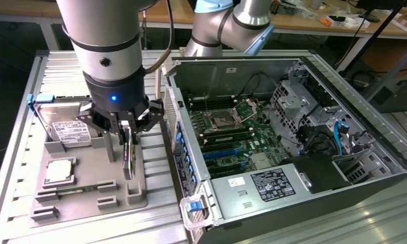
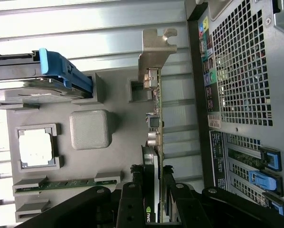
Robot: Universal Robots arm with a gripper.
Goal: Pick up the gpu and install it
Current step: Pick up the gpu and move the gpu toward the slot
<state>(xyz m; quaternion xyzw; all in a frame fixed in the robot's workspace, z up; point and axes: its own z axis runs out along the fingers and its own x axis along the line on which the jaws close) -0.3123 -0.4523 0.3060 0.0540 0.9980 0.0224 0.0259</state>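
My gripper point(image 1: 126, 134) pinches the gpu point(image 1: 128, 162), with my fingers point(image 2: 131, 199) pressed against its two faces. The card stands on edge over the gray tray point(image 1: 85, 206). It is on the exterior view's left of the open computer case point(image 1: 237, 76) and just beside the hard drive point(image 1: 64, 127).

place: lab | evidence: open PC case point(image 1: 221, 76), robot arm point(image 1: 108, 46), cluttered workbench point(image 1: 298, 24)

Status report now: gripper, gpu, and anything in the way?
Gripper closed on the gpu. Gpu upright on edge over the grey tray, beside the open computer case. Nothing seen in the way.
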